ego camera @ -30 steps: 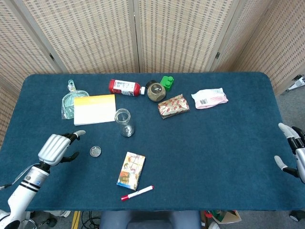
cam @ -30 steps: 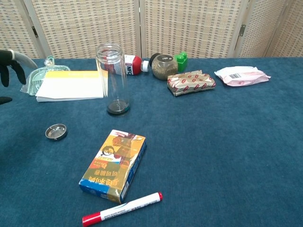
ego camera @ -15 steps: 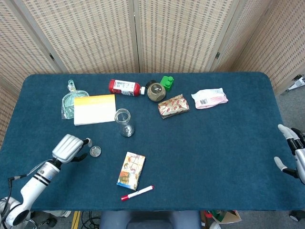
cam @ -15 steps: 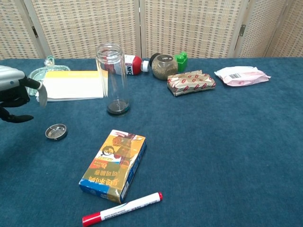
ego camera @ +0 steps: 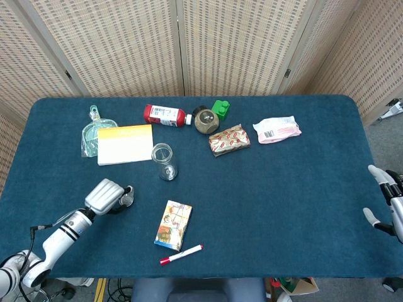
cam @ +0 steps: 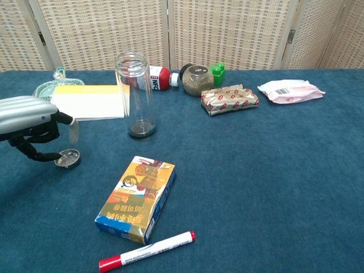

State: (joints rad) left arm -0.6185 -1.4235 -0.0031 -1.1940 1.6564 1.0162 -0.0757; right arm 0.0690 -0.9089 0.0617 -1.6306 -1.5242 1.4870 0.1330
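Left hand [cam: 31,122] over small metal lid [cam: 67,158] on table, fingers spread downward around it, not yet gripping; open glass jar [cam: 136,94] upright nearby; right hand [ego camera: 389,204] idle, fingers apart, at table edge

From my station, the small round metal lid [cam: 67,158] lies flat on the blue cloth, open side up, its shallow rim catching the light. It sits near the table's front left, just under the fingertips of my left hand [ego camera: 108,195], which hovers over it with fingers curled down, one tip at the lid's edge; I cannot tell whether it touches.
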